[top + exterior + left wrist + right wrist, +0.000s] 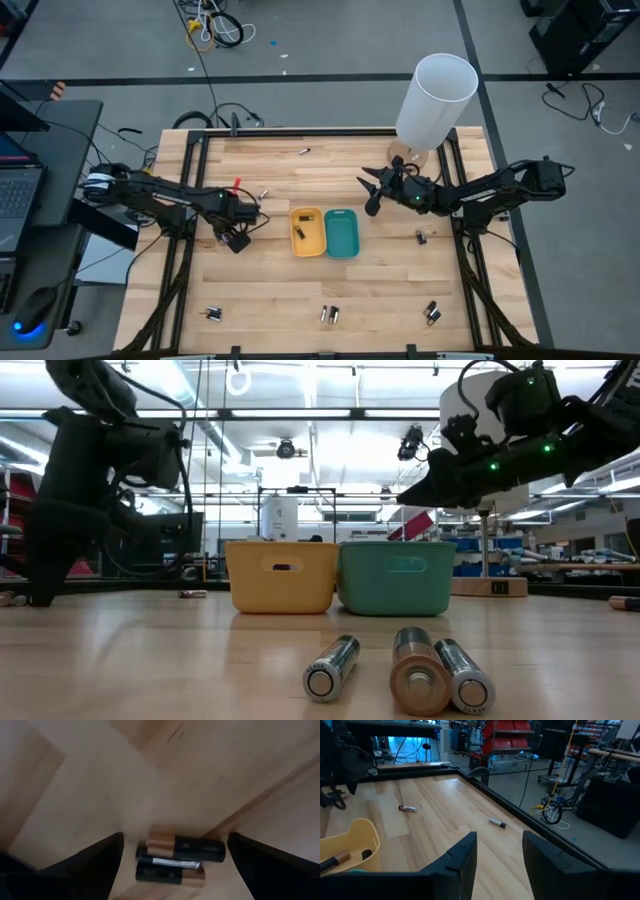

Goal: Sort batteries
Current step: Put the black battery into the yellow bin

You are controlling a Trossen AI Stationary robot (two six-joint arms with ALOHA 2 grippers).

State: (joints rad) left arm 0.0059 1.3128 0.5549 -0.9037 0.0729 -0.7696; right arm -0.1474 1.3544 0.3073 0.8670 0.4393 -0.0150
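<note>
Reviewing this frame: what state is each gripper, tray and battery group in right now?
left gripper: open, straddling a battery cluster on the table.
right gripper: open, empty, raised near the teal tray.
yellow tray: upright, holds two batteries.
teal tray: upright, contents not visible.
front batteries: three lying on their sides.

A yellow tray [307,232] sits near the middle of the wooden table [270,290], and a teal tray [341,233] stands touching its right side. In the low view the yellow tray [282,574] and teal tray [397,575] stand side by side, both upright. Far right of the yellow tray, at the table's back right corner, a white cylinder [436,99] rises from a wooden base. Well left of the yellow tray, off the table, a laptop [17,185] lies on a dark desk. Beyond the table's back edge, cables [212,27] are coiled on the grey floor.
</note>
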